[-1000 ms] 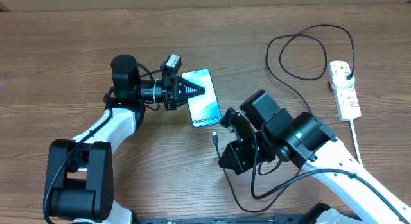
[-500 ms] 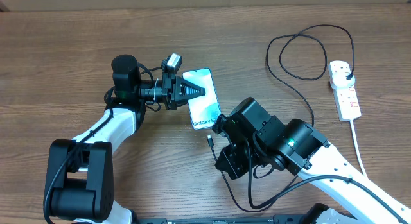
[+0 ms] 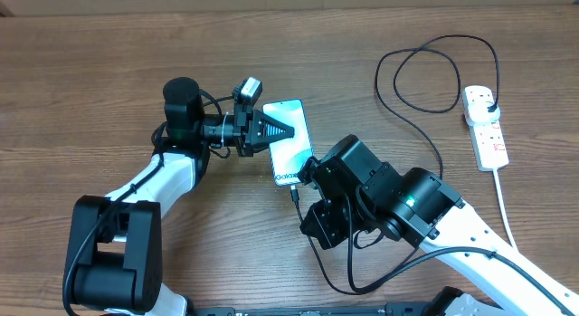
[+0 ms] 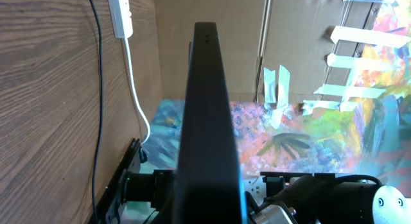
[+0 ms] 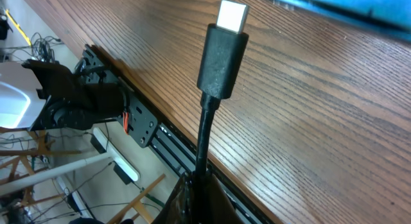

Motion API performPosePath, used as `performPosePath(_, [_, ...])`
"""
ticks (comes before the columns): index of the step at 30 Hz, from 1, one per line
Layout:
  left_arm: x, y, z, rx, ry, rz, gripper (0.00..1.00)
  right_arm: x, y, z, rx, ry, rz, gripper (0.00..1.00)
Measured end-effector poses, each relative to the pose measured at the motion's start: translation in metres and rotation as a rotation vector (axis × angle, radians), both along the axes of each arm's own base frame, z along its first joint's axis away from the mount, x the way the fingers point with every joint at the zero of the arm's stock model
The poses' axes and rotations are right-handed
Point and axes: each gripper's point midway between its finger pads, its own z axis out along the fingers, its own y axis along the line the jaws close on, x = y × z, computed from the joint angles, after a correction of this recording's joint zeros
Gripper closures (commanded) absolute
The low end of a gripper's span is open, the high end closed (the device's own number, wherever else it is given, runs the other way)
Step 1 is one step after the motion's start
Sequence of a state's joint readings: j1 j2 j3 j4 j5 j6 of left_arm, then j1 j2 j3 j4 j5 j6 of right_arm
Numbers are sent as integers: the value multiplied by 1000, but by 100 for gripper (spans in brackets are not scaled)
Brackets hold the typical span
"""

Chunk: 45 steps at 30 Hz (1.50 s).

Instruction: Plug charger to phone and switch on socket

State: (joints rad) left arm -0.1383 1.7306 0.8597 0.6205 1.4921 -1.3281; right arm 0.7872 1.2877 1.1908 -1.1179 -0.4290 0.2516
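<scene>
surface: wooden table (image 3: 90, 62) | on it: socket (image 3: 488, 139) far right; charger (image 3: 378, 81) cable looped beside it

— What colour is the phone (image 3: 297, 153)?
— Pale blue fading to teal, with a black edge and dark lettering. The tabletop (image 3: 90, 62) under it is brown wood grain.
— And at three o'clock?
— A white power strip (image 3: 488, 139) with small red marks.
— The charger (image 5: 221, 57)?
— Black, with a silvery-white tip. The left pincer (image 3: 288, 130) is black too.
</scene>
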Motion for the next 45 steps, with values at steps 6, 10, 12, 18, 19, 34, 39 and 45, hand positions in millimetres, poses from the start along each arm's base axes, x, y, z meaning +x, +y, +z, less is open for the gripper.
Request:
performPosePath(6, [-3, -1, 1, -4, 1, -19, 96, 0, 1, -3, -9, 24, -23, 96])
performPosePath(10, [-5, -1, 1, -7, -20, -27, 96, 1, 1, -6, -18, 42, -38, 96])
performPosePath(12, [-5, -1, 1, -9, -30, -31, 96, 1, 1, -6, -19, 45, -43, 96])
performPosePath(18, [-7, -1, 2, -14, -52, -42, 96, -2, -2, -8, -35, 71, -62, 96])
performPosePath(19, [-7, -1, 2, -14, -55, -42, 96, -3, -3, -8, -39, 76, -65, 96])
performPosePath(34, [-8, -1, 2, -16, -62, -45, 96, -3, -3, -8, -39, 80, -71, 96])
performPosePath(39, [-8, -1, 2, -16, -62, -45, 96, -2, -2, -7, -34, 77, -71, 96])
performPosePath(45, [-7, -1, 2, -14, -63, -41, 96, -1, -1, -7, -32, 75, -71, 96])
